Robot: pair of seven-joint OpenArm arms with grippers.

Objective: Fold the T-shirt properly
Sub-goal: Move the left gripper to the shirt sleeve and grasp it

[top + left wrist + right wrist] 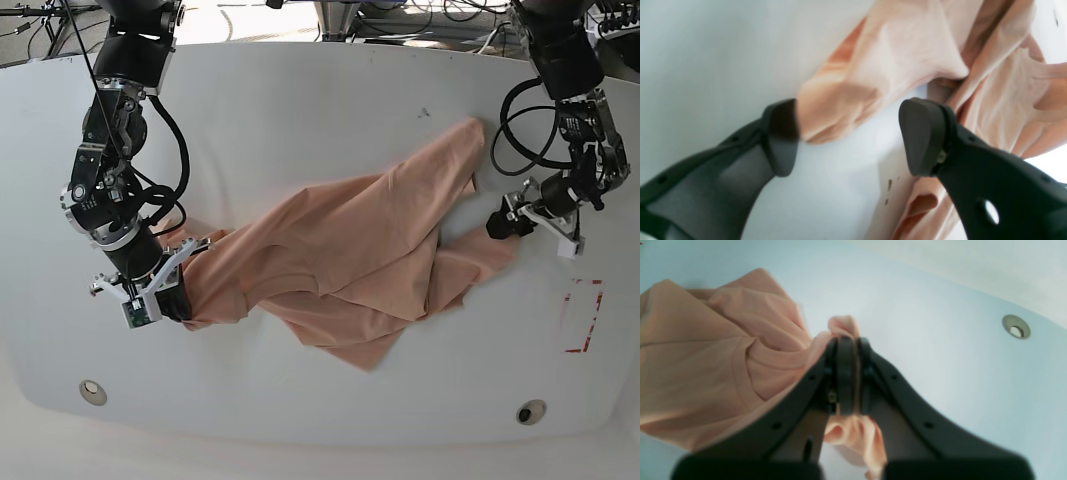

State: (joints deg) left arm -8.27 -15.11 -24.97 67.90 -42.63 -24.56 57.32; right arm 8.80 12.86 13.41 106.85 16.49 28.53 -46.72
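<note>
The salmon-pink T-shirt (350, 250) lies crumpled across the middle of the white table (300, 100), running from lower left to upper right. My right gripper (175, 300) is at its lower-left end, shut on a bunched edge of the T-shirt (706, 356); pink cloth sticks out above and below the right gripper's (846, 373) closed fingers. My left gripper (497, 225) is at the shirt's right edge, low over the table. In the left wrist view the left gripper (853, 136) is open, with a fold of the T-shirt (900, 50) just beyond its tips, beside the left fingertip (781, 133).
Round metal grommets sit in the table near the front edge (92, 390) (531, 411), one also in the right wrist view (1016, 327). A red marked rectangle (582, 315) lies at the right. Cables and stands crowd the back edge.
</note>
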